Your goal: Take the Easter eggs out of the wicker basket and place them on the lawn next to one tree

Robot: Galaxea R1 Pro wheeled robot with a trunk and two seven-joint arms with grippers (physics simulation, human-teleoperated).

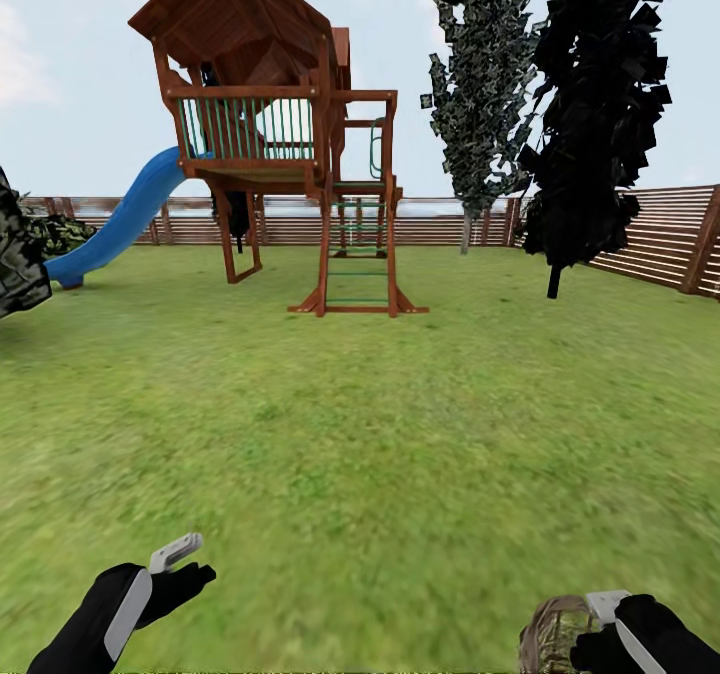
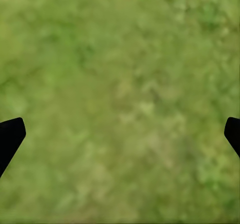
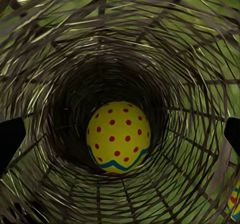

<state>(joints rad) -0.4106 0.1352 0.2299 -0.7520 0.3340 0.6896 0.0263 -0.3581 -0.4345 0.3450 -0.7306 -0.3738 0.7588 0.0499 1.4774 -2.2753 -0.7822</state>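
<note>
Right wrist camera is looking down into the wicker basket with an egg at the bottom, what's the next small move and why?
Probably lower the right gripper straight into the wicker basket toward the Easter egg. Its fingertips sit wide apart at the frame edges with the egg centred between them and not yet touched, so it seems lined up for a grasp. The left gripper hangs open over bare lawn.

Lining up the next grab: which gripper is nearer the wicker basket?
Right. The right gripper is at the wicker basket, looking into it; the left gripper hangs over bare lawn, well apart.
</note>
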